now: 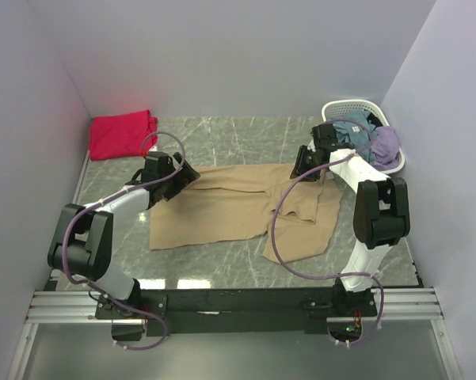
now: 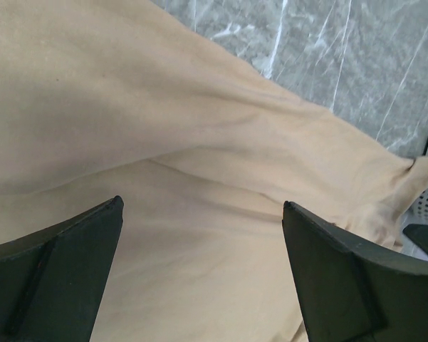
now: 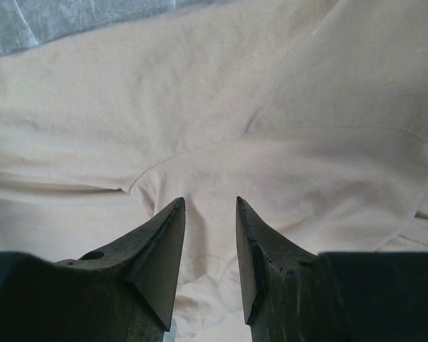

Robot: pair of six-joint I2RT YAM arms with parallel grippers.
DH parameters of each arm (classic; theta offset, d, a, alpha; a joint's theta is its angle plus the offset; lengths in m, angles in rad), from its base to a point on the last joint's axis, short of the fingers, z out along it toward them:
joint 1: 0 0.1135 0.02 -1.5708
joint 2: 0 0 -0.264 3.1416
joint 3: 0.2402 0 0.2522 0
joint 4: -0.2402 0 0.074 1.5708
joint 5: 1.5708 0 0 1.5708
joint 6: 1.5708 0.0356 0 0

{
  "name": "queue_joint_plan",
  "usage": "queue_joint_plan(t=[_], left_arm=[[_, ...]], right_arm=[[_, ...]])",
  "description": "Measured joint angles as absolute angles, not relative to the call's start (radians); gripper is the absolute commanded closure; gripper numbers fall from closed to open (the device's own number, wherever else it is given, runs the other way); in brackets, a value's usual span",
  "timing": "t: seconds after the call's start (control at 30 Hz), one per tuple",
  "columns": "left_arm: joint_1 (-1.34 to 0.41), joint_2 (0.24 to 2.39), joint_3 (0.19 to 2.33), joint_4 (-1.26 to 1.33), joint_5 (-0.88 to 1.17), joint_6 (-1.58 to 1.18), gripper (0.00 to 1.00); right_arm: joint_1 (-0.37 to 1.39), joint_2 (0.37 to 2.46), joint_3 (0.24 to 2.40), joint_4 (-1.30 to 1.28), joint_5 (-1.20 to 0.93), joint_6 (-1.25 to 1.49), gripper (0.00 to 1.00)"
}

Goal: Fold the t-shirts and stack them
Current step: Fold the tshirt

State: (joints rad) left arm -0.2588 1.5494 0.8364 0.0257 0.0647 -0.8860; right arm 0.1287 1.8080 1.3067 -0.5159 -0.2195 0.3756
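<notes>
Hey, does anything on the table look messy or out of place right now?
The tan t-shirt lies crooked and rumpled, its right part reaching nearer the arms than the rest. Clothes heap above the rim of the white basket. The red t-shirt looks tidy.

Grey marble tabletop (image 1: 222, 134), pale lavender walls (image 1: 238, 55)

A lab robot cell: plain white walls (image 1: 222, 55), marbled tabletop (image 1: 245, 134), aluminium mounting rail (image 1: 63, 305).
</notes>
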Motion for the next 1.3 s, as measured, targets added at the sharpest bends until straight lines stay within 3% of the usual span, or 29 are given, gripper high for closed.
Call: queue_joint_plan(t=[0.53, 0.93, 1.13, 1.3], left_arm=[[-0.329, 1.544, 0.804, -0.084, -0.193, -1.095, 0.01], [-0.336, 1.545, 0.803, -0.150, -0.339, -1.234, 0.06], [-0.336, 1.603, 0.870, -0.164, -0.371, -1.253, 0.23], [-0.336, 1.651, 0.894, -0.168, -0.373, -1.263, 0.48]], right_arm=[[0.130, 1.835, 1.307, -0.515, -0.229, 0.372, 0.58], [0.131, 1.835, 1.307, -0.515, -0.230, 0.367, 0.58], [0.131, 1.838, 1.307, -0.515, -0.230, 0.364, 0.58], [0.131, 1.845, 1.307, -0.516, -0.230, 0.361, 0.58]])
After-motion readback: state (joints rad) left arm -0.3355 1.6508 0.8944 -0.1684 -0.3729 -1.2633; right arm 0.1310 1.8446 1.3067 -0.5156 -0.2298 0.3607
